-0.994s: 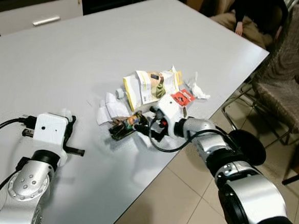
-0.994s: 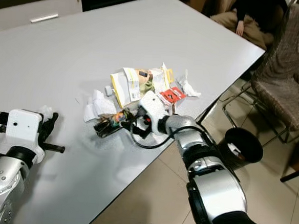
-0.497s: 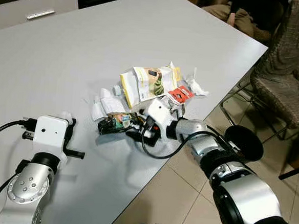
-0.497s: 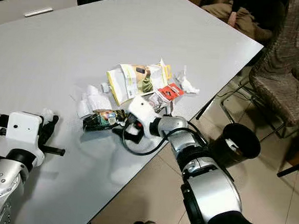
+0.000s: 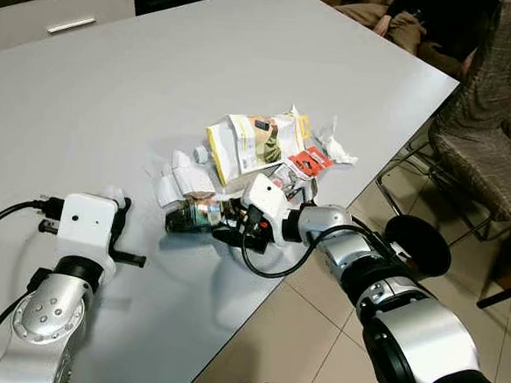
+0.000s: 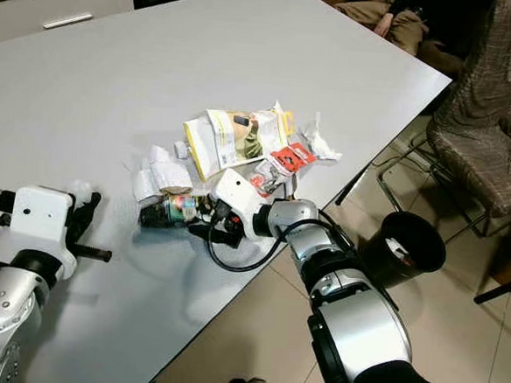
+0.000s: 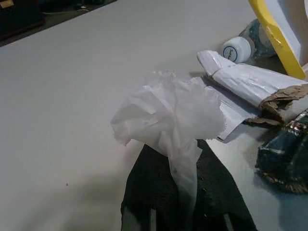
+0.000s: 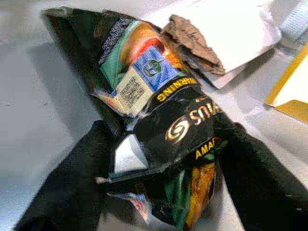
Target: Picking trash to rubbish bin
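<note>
The dark snack wrapper (image 8: 159,144) lies crumpled on the white table (image 5: 115,68), at the near end of the trash pile and close to the table's edge. My right gripper (image 5: 228,226) is closed around it: in the right wrist view one black finger (image 8: 72,183) presses each flank of the foil, with the printed label and QR patch showing between them. Touching the wrapper's far end is a torn white paper envelope (image 8: 231,33) with brown lining exposed. Just beyond that lies a yellow-edged printed bag (image 5: 250,143), then a red card (image 5: 310,165) and a crumpled white paper (image 5: 337,149) nearest the table corner.

My left gripper (image 5: 120,226) is held above the table well to the left of the pile. Its fingers are clenched on a wad of white tissue (image 7: 168,115), which stands up between them in the left wrist view. A small white-capped bottle (image 7: 240,45) lies beside the envelope.

On the floor to the right, off the table edge, stands a black rubbish bin (image 6: 402,246). Beyond it are chairs (image 5: 487,146), and a seated person (image 5: 416,27) at the far corner.
</note>
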Motion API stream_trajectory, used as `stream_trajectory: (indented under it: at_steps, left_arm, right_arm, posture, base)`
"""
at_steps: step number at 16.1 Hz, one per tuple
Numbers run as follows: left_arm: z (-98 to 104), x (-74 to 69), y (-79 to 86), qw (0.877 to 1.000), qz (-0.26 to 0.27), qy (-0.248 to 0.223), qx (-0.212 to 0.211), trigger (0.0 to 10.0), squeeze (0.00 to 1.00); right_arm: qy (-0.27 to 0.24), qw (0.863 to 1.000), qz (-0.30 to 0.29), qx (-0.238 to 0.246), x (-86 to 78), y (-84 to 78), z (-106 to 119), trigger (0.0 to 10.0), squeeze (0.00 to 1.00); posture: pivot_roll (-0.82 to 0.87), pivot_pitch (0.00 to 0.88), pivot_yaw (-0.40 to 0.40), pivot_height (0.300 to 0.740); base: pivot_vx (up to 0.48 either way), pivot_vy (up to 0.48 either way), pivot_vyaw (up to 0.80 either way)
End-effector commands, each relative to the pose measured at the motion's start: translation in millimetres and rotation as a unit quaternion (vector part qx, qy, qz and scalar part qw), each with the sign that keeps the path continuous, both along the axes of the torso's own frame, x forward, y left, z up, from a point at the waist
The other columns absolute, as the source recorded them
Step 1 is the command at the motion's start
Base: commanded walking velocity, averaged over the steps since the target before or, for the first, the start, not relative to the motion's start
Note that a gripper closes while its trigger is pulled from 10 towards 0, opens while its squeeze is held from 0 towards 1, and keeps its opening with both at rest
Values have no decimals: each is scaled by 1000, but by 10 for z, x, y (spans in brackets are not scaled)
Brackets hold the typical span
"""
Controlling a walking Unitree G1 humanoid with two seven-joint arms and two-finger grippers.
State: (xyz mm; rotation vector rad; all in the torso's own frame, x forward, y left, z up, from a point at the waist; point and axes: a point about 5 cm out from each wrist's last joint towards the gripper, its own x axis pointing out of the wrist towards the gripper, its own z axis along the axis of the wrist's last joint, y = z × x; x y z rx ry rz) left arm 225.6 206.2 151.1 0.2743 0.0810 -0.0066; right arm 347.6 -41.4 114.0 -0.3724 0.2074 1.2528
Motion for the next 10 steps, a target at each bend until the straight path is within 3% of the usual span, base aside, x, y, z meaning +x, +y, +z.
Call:
stream_trajectory:
  at_steps: [1, 7, 10]
  left_arm:
    - [-24, 0, -35, 1000, -12, 7, -1, 10000, 0]
    - [-24, 41, -54, 1000, -21, 6, -2, 10000, 0]
    - [-53, 78, -76, 1000, -21, 10, -12, 10000, 0]
  right_arm:
    - [19, 1000, 6, -20, -37, -75, -100, 0, 0]
    - [35, 999, 16, -13, -76, -119, -152, 0, 0]
    - [39, 998, -23, 41, -27, -160, -93, 0, 0]
  posture:
    - [80, 100, -168, 740]
    - [76, 81, -155, 740]
    - [56, 60, -153, 740]
  base:
    - [0, 0, 0]
    - [0, 0, 0]
    - [0, 0, 0]
